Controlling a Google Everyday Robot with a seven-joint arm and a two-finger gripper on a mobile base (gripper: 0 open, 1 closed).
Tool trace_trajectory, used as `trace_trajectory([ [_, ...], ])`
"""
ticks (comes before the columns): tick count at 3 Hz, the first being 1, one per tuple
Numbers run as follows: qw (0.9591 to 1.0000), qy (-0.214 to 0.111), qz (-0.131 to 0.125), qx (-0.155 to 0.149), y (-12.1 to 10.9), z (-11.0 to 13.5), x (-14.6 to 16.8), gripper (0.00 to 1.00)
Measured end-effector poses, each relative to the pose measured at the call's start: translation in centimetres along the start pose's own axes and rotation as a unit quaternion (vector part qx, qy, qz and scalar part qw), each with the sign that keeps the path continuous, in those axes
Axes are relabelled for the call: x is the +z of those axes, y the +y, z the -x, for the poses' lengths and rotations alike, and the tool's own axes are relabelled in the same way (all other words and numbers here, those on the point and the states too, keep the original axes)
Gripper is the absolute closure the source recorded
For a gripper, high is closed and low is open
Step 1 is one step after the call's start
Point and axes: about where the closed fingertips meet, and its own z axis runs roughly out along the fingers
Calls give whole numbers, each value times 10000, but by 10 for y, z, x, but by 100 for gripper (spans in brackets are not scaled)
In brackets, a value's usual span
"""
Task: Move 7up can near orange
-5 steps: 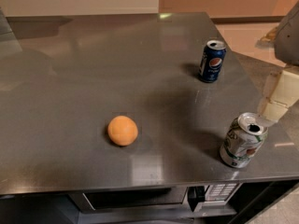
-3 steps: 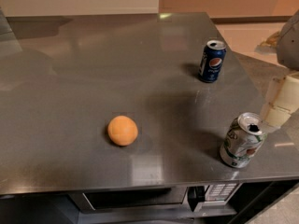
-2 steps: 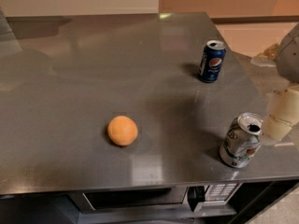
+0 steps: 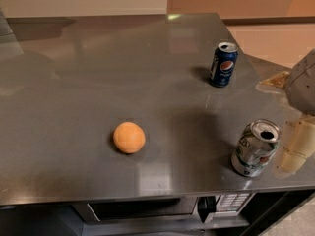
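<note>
The 7up can [image 4: 256,148], dented, silvery-white with green and red marks, stands upright near the front right corner of the grey counter [image 4: 98,73]. The orange [image 4: 129,137] lies on the counter well to the left of the can, apart from it. My gripper [image 4: 296,150] is at the right edge of the view, low beside the counter edge, just right of the 7up can. It holds nothing that I can see. Part of the arm's pale body [image 4: 302,85] shows above it.
A dark blue Pepsi can [image 4: 223,64] stands upright at the back right of the counter. A microwave [image 4: 162,208] sits under the counter's front edge. The counter's right edge runs close to the 7up can.
My gripper has come down a little along the counter's right edge, beside the 7up can. The cans and the orange have not moved.
</note>
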Motion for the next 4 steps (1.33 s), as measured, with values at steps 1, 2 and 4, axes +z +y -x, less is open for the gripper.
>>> trace_trajectory([
  [1, 9999, -83, 120, -87, 8, -3, 11, 0],
  [2, 9997, -96, 171, -128, 11, -7, 18, 18],
  [4, 9997, -169, 104, -133, 7, 1, 13, 64],
])
